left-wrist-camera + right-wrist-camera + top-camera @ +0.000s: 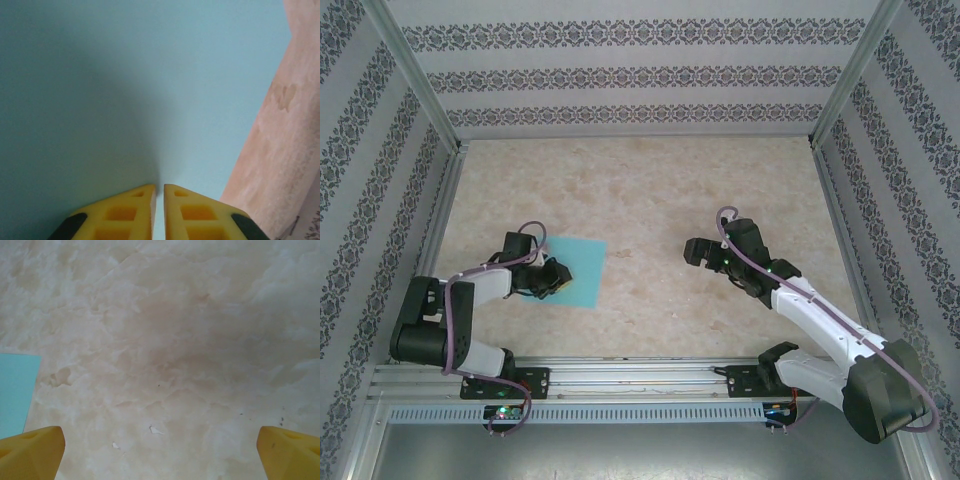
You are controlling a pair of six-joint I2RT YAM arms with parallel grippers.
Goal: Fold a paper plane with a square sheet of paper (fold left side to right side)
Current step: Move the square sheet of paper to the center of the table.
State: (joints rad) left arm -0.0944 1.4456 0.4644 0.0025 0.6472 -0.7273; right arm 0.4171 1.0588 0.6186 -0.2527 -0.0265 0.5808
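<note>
The square sheet of paper (578,268) is turquoise-blue and lies left of the table's centre. In the left wrist view the sheet of paper (125,85) spreads across most of the frame, with a soft shadowed bulge running up from the fingertips. My left gripper (556,280) sits near the sheet's middle. Its yellow fingers (135,210) are pinched to a thin slit with the paper between them, so the left gripper (160,189) is shut on the sheet. My right gripper (694,252) hovers open to the right of the paper. A corner of the sheet (15,390) shows beyond the open right gripper (160,437).
The beige marbled tabletop (650,190) is walled by patterned panels on three sides, with aluminium posts (415,75) at the corners. A metal rail (640,375) carrying both arm bases runs along the near edge.
</note>
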